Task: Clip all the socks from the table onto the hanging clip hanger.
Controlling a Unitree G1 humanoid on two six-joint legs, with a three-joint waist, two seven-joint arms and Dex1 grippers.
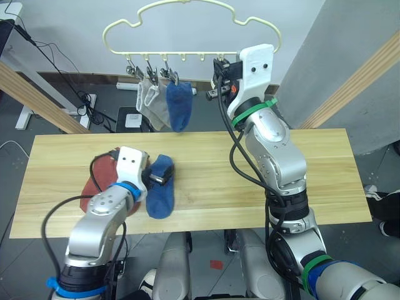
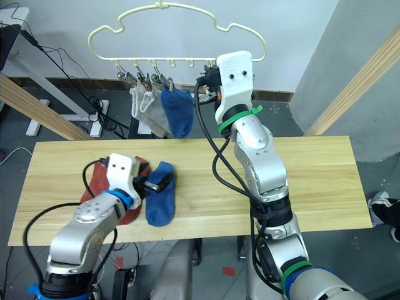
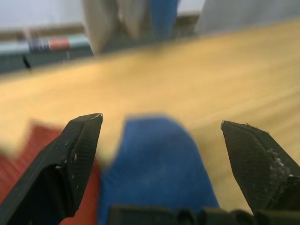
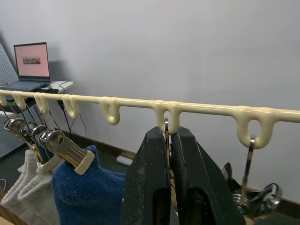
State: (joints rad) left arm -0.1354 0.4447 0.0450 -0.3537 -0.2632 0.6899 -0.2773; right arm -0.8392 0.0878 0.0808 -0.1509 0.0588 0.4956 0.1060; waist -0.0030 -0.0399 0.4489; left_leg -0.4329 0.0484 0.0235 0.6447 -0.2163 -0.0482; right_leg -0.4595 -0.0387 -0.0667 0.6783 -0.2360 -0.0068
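The pale-yellow clip hanger (image 1: 187, 55) hangs above the table's far edge. Two light grey socks (image 1: 149, 100) and one blue sock (image 1: 180, 106) are clipped at its left end. My right gripper (image 4: 171, 133) is raised to the rail (image 4: 131, 102) and shut on a metal clip hanging from one of its loops. On the table (image 1: 312, 169) a blue sock (image 1: 161, 194) lies beside rust-red socks (image 1: 99, 178), which my left arm partly hides. My left gripper (image 3: 161, 119) is open just above the blue sock's upper end, one finger on each side.
Slanted wooden poles (image 1: 37, 97) (image 1: 356, 81) stand behind the table on both sides. Cables and a power strip (image 1: 84, 106) lie on the floor beyond. A laptop (image 4: 30, 63) sits far off. A free clip (image 4: 253, 197) hangs beside my right gripper.
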